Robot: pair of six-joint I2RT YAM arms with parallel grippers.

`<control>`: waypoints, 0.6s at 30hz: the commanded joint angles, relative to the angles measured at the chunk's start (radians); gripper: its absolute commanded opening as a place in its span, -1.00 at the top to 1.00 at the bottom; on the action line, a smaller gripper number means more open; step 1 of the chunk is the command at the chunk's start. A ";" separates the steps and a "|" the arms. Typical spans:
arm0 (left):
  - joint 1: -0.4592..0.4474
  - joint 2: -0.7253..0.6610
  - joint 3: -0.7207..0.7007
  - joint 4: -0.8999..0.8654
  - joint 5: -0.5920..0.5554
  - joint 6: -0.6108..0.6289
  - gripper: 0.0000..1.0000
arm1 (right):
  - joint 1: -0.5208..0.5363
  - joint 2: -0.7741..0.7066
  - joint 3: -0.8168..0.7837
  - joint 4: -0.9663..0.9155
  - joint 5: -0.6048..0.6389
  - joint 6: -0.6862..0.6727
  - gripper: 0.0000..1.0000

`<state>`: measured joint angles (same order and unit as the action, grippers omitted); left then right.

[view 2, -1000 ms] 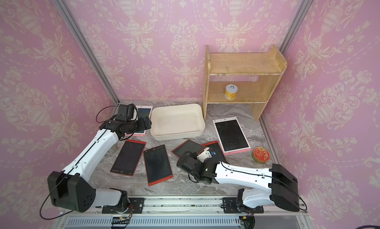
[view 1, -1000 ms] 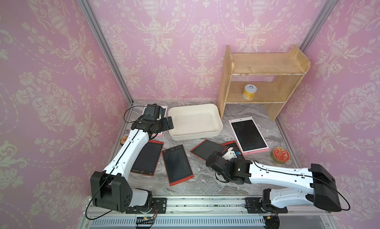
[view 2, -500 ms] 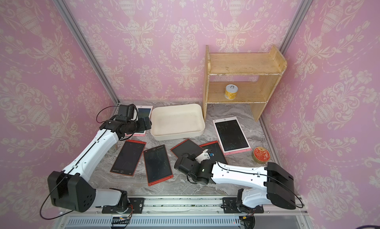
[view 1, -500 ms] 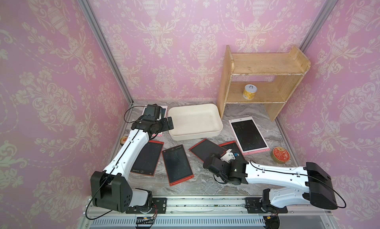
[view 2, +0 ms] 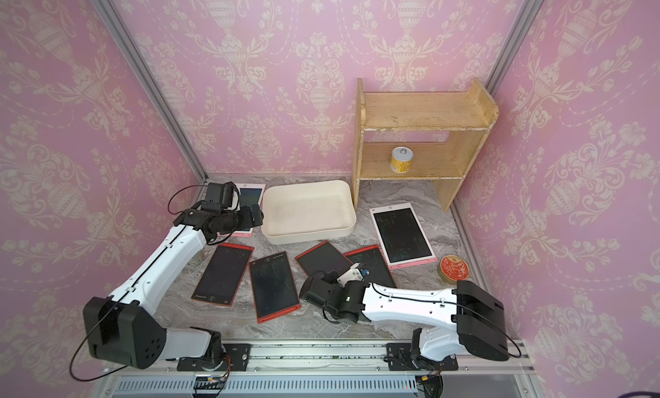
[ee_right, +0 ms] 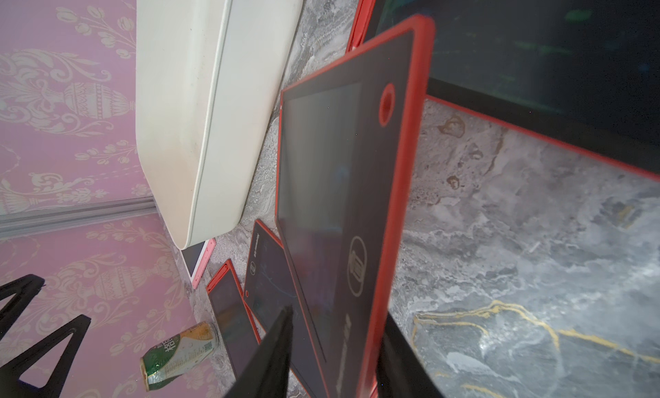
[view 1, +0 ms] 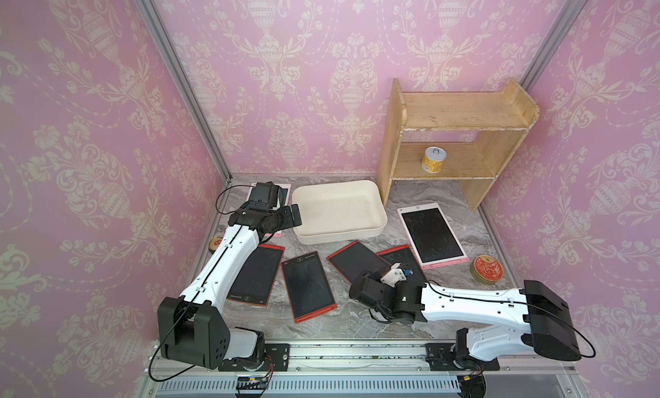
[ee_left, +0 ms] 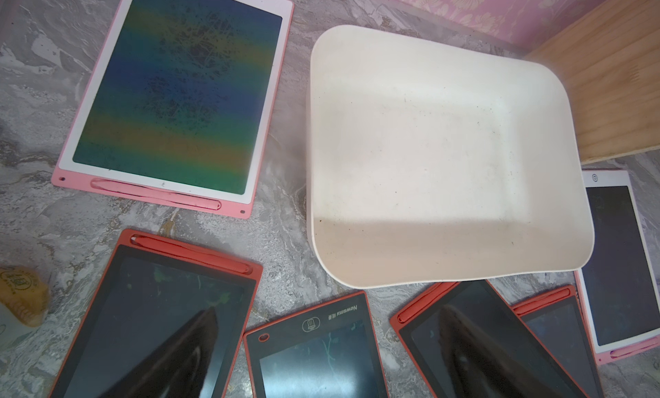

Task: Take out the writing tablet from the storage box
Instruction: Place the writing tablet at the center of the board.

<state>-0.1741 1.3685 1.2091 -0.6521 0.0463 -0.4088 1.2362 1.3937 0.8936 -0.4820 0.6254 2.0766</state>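
The off-white storage box (view 1: 339, 231) (view 2: 307, 237) stands empty at the back of the marble table, its inside bare in the left wrist view (ee_left: 446, 271). A red-framed writing tablet (view 1: 357, 262) (ee_right: 350, 199) is tilted up just in front of it, its near end off the table, partly over another red one (view 1: 403, 255). My right gripper (view 1: 357, 289) (ee_right: 335, 346) is at its near end. The jaws are open, one finger (ee_right: 278, 346) off the screen side and the other behind its back. My left gripper (view 1: 294, 214) (ee_left: 328, 342) hovers open and empty by the box's left end.
Other tablets lie around: two red ones (view 1: 255, 274) (view 1: 309, 285) front left, a pink one (view 1: 430, 235) right of the box, another pink one (ee_left: 171, 92) at its left. A wooden shelf (view 1: 457, 117) holds a yellow can (view 1: 434, 159). A red tin (view 1: 488, 269) sits right, an orange can (view 1: 215, 243) left.
My right arm has moved a little down and toward the front of the table, staying at the red tablet's near end. The left arm has not moved.
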 commanded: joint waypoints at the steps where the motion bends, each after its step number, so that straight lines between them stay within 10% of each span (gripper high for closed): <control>1: 0.005 -0.013 -0.011 -0.006 0.017 0.024 -0.99 | 0.012 0.014 0.043 -0.071 0.016 0.069 0.17; 18: 0.006 -0.006 0.003 -0.002 0.023 0.012 -0.99 | 0.017 0.054 0.094 -0.123 -0.016 0.060 -0.13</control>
<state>-0.1734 1.3685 1.2087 -0.6521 0.0463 -0.4088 1.2465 1.4265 0.9470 -0.5636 0.6144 2.0914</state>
